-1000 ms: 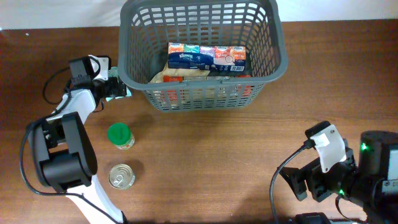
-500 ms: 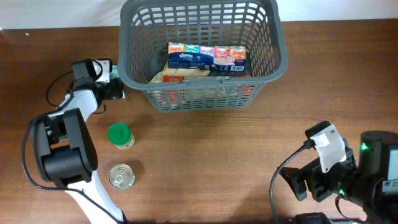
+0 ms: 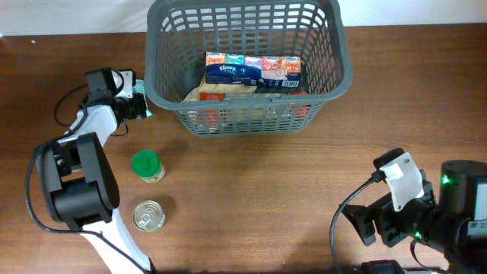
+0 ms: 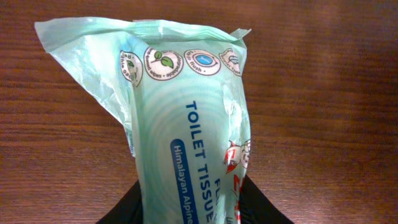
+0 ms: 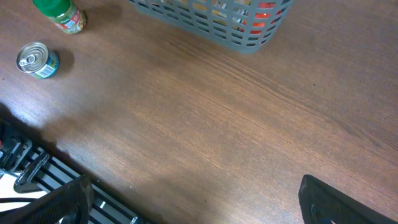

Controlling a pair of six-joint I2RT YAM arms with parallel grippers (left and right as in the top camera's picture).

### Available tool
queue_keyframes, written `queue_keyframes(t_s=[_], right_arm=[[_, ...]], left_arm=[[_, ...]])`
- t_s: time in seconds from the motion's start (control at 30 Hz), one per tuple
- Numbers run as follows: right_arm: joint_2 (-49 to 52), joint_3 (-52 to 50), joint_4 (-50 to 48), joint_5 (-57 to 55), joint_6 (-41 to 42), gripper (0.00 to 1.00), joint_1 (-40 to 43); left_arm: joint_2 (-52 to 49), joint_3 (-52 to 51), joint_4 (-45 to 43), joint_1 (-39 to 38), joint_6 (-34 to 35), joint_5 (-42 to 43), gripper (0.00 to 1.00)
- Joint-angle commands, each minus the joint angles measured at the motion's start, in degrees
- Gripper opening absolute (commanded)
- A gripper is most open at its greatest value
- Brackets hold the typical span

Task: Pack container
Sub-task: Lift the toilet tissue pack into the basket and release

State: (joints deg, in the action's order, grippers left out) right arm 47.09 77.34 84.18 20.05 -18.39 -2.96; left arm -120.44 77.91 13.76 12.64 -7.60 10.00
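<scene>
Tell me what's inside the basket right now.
On top in the basket lies a tissue pack. A tan bag pokes out beneath it, and something red shows through the slots. Whatever lies lower is covered.

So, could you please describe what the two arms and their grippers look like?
The left arm has white links, chunky black joint housings and a thin black cable looping beside it. The right arm is mostly black with a white bracket, a green light and black cables. The right gripper has dark, blunt fingers.
</scene>
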Motion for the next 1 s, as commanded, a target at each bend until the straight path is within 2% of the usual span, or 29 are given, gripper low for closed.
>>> queue_keyframes(t_s=[0.0,0.17,0.57,0.73,0.97], right_arm=[[-0.1,-0.2,0.0,0.5,0.1,0.99,0.4],[-0.1,-0.2,0.0,0.5,0.1,0.99,0.4],[-0.1,-0.2,0.0,0.5,0.1,0.99,0.4],[-0.1,-0.2,0.0,0.5,0.1,0.99,0.4],[-0.1,-0.2,0.0,0.5,0.1,0.99,0.4]], left_arm=[[4.3,2.8,0.5,0.5,0.5,-1.0,0.26],[12.0,3.0,0.5,0.7,0.5,-5.6,0.23],[34.6,3.0,-0.3,-1.4,0.4,-6.4,0.19],[40.9,3.0,-0.5,-7.5,-3.1,-3.7,0.19],[41.3,3.0,0.6,-20.2,-1.8,-3.9,0.18]])
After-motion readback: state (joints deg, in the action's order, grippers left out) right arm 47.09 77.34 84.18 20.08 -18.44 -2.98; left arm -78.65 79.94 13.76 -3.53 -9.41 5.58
